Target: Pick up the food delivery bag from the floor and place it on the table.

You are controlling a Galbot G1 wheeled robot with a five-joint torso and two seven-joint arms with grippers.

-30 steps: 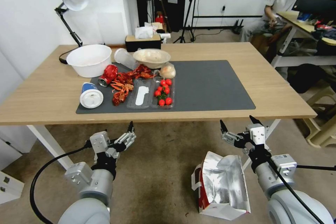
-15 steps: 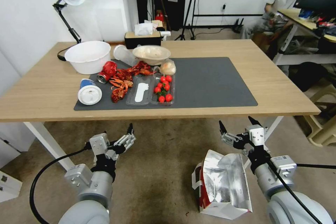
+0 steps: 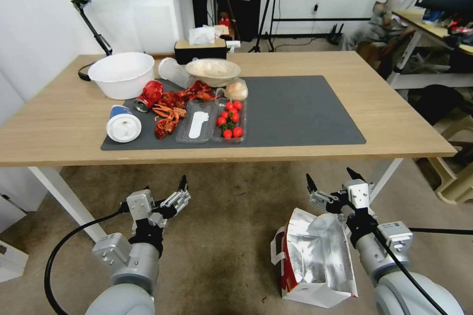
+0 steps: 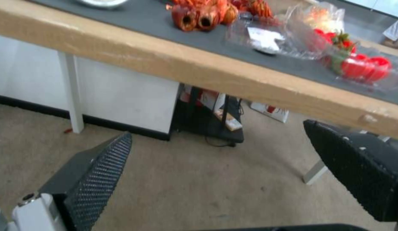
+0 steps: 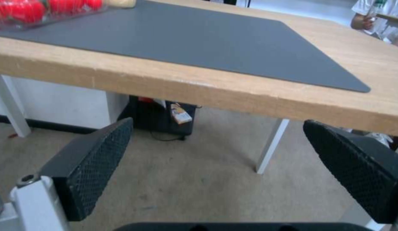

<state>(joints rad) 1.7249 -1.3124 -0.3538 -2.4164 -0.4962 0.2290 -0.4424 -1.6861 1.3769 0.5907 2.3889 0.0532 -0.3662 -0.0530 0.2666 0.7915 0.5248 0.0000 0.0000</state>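
Bag open-mouthed on floor, foil lining bare inside.

No legible text or labels

I see a wooden table bearing a grey mat, white bowl and tissue box; bag stands on carpet.

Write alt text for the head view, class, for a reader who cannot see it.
A white food delivery bag with foil lining stands open on the carpeted floor, just below the open right gripper. The open left gripper hangs over bare carpet before a wooden table holding food scraps.
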